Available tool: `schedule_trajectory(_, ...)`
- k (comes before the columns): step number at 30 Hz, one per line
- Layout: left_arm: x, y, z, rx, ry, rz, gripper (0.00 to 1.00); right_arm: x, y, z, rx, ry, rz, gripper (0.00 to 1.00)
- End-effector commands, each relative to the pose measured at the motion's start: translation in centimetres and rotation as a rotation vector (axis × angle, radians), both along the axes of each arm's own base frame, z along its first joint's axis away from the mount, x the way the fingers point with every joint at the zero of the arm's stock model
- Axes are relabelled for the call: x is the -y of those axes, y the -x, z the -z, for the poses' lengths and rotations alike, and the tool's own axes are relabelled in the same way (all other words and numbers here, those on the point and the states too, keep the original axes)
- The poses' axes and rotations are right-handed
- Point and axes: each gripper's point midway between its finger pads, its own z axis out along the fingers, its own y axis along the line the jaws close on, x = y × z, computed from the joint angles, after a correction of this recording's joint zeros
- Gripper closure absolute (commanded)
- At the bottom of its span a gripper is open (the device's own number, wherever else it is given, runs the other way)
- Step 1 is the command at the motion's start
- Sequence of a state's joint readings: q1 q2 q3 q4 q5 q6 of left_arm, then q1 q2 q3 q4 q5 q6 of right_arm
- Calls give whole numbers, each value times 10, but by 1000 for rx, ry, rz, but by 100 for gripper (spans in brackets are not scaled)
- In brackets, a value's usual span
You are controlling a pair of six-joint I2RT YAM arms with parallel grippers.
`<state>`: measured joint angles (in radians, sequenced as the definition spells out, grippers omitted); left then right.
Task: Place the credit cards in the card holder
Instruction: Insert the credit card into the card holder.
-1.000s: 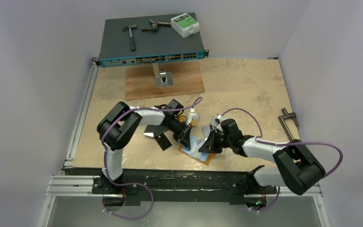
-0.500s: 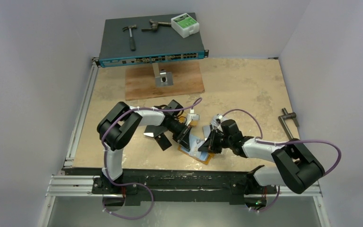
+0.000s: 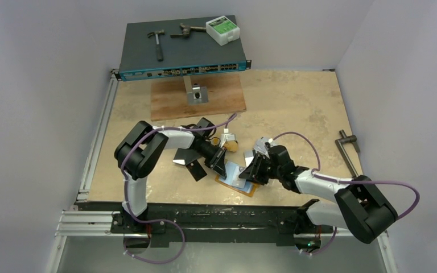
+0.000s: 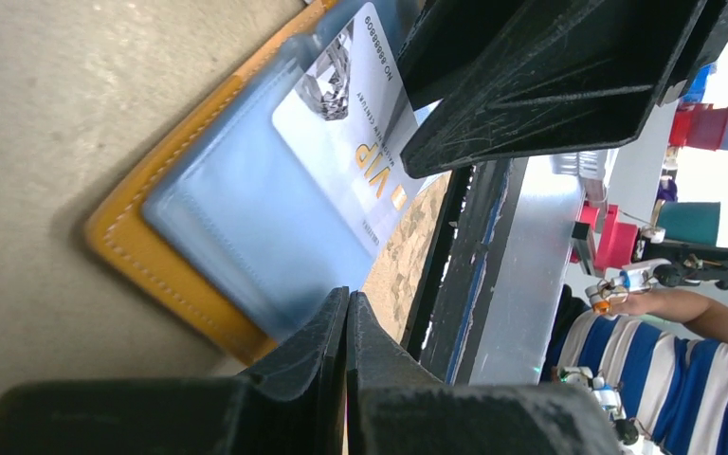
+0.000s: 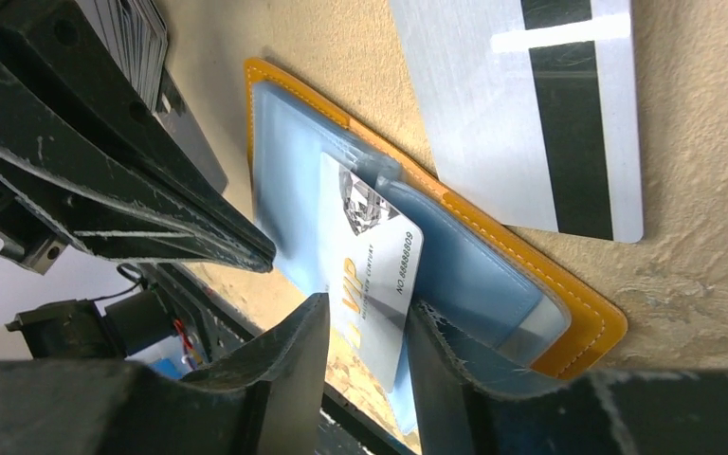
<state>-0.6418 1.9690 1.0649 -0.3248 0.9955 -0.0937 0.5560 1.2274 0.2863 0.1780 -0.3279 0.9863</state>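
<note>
On the table (image 3: 296,108) a black card (image 3: 194,169) lies at the left, just beside the left gripper (image 4: 347,313). That gripper's fingers are pressed flat together with nothing between them. Their tip sits at the edge of the holder (image 4: 142,261), over its blue plastic, but I cannot tell whether it presses down. The holder lies open and flat near the table's front edge, between the two grippers, with its orange rim outward and its clear blue pockets facing up. A silvery VIP card (image 5: 374,275) lies on top of the pockets, not tucked in, with one end toward the right gripper (image 5: 368,305). The right gripper's fingers stand partly apart, astride that end, which shows in the gap, and no clamp on it shows. In the right wrist view a silvery striped card (image 5: 531,114) lies flat on the table just beside the holder's long edge, one corner touching it.
</note>
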Motion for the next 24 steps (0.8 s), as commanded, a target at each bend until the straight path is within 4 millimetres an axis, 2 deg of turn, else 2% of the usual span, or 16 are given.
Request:
schedule_trajectory(1, 2, -12, -29, 31, 85, 0, 100, 28, 10, 32, -62, 150, 67, 60)
schedule_trajectory(4, -3, -17, -32, 35, 87, -7, 100, 26, 9, 31, -64, 151, 63, 57)
schedule_trajectory(9, -16, -41, -40, 107, 86, -63, 100, 29, 12, 25, -54, 168, 54, 55)
schedule_trajectory(13, -21, -41, -26, 113, 44, -74, 100, 29, 13, 22, -53, 194, 35, 53)
schedule_trajectory(20, -18, -29, -5, 11, 14, -100, 100, 18, 17, 17, -48, 181, 17, 53)
schedule_trajectory(24, -19, -27, 8, 12, -24, -120, 100, 11, 18, 13, -48, 174, 5, 52)
